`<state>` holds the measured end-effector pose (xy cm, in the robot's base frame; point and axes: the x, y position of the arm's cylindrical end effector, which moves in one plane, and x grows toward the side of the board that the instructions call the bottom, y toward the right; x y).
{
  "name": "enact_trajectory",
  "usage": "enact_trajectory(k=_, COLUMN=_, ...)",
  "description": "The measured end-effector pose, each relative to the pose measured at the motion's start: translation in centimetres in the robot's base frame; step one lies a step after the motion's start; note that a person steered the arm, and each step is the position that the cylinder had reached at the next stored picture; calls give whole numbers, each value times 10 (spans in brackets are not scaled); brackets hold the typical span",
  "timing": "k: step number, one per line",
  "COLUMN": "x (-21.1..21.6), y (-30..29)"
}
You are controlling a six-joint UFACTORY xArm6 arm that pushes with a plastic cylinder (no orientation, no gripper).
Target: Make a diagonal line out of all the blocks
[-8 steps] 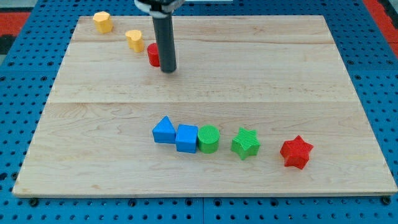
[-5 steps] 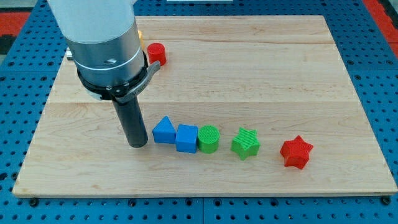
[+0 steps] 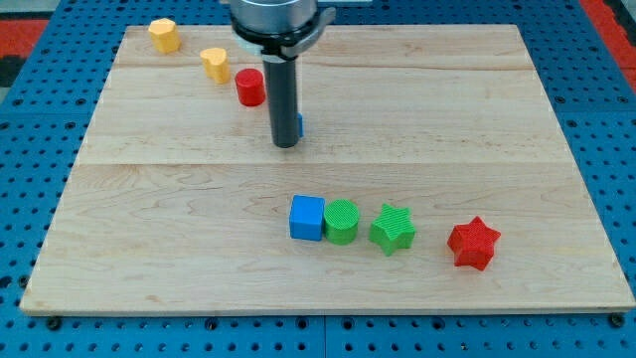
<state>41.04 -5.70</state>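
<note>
My tip (image 3: 285,145) rests on the board just below and right of the red cylinder (image 3: 249,88). A blue block (image 3: 299,126), mostly hidden behind the rod, peeks out at the rod's right side, touching it. Two yellow blocks (image 3: 163,35) (image 3: 214,64) and the red cylinder run diagonally down from the view's top left. Lower down, a blue cube (image 3: 307,218), a green cylinder (image 3: 342,221), a green star (image 3: 394,229) and a red star (image 3: 473,243) lie in a row sloping slightly down to the right.
The wooden board (image 3: 497,109) lies on a blue pegboard table (image 3: 606,119). The arm's grey body (image 3: 273,15) hangs over the board's top edge.
The blue triangle has left the lower row and now sits up by the rod near the red cylinder. The tip moved from the row's left end up to there. The blue cube shifted slightly right.
</note>
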Motion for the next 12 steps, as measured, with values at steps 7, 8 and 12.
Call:
enact_trajectory(k=7, x=63, y=72)
enact_trajectory(k=8, x=106, y=54)
enact_trajectory(k=12, x=118, y=73)
